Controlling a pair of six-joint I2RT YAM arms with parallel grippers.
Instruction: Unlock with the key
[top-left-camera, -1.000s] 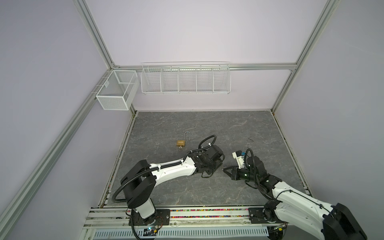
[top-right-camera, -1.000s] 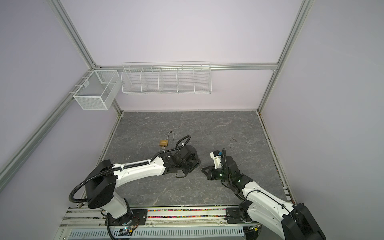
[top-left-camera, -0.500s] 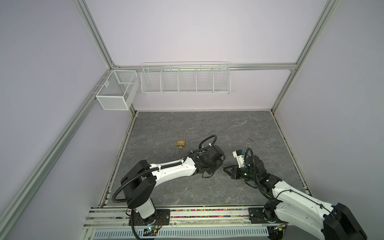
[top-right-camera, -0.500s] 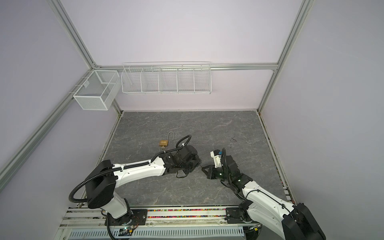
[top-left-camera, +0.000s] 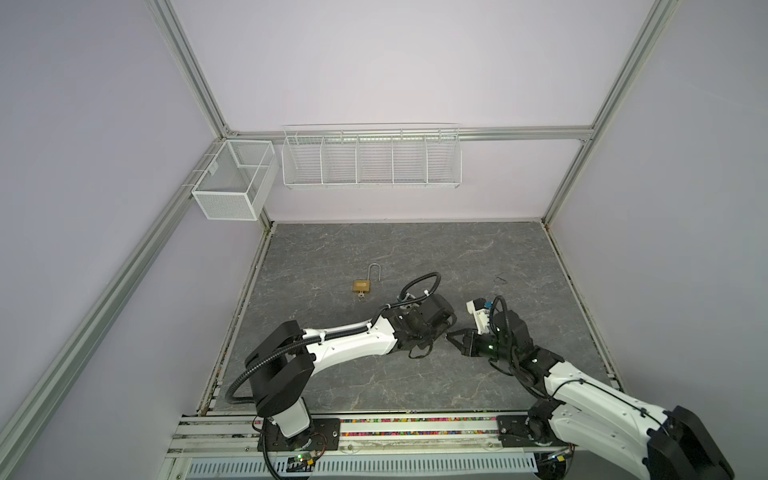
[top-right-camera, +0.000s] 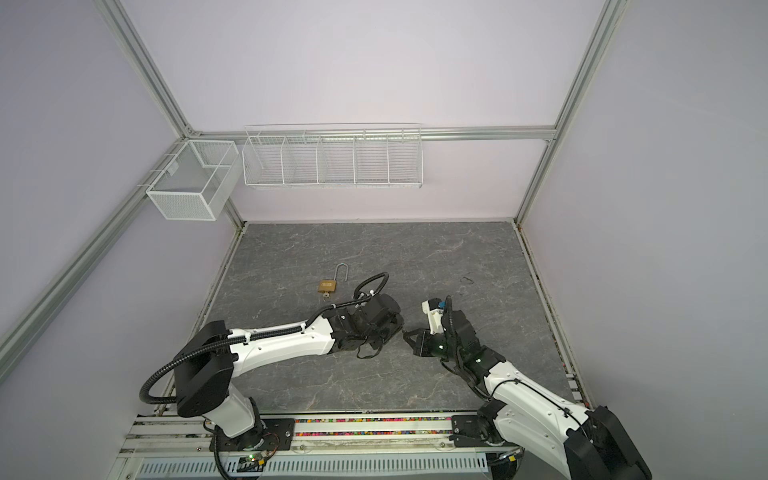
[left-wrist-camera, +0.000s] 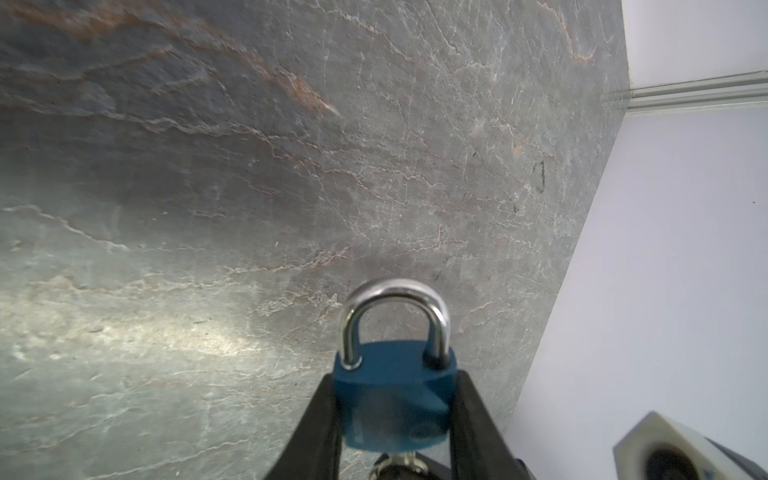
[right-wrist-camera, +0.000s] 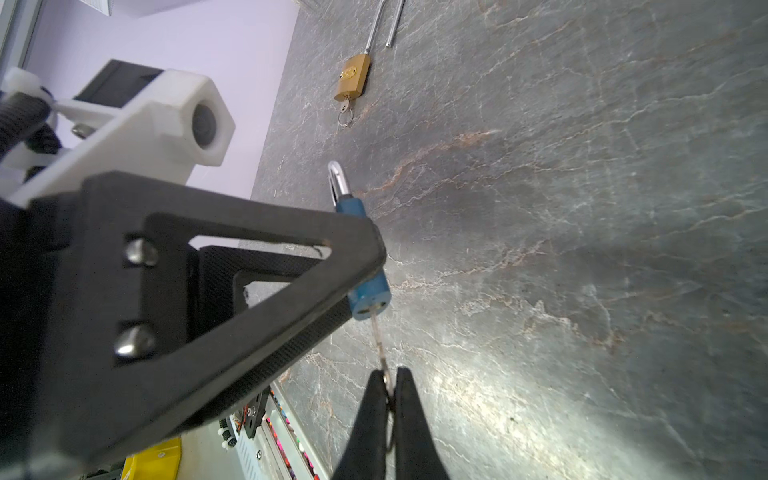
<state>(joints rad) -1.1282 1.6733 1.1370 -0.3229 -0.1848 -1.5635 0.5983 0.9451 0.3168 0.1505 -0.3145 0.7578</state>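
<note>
The right tool (right-wrist-camera: 388, 380) was pinched shut on the head of the key (right-wrist-camera: 377, 332). The key's blade ran straight ahead from the tool's tips into the keyway at the base of the blue lock (left-wrist-camera: 392, 399). The left tool (left-wrist-camera: 395, 380) stood narrow, clamped across the lock's two sides and seemingly holding it clear of the surface (top-left-camera: 415, 249). Key and lock shared one long axis, with the closed shackle (left-wrist-camera: 395, 291) pointing away from both tools. Both pieces looked like small, stiff, light metal. The lock's painted body seemed smooth enough to twist in the pads under torque, so a firm hold low on the body would suit. The thin key would turn best if gripped flat across its head. Beyond the left tool, well apart, a brass lock (top-left-camera: 362, 285) lay flat with its own key in it, its long shackle pointing toward the back wall. A wire rack (top-left-camera: 370, 156) hung on that wall.
</note>
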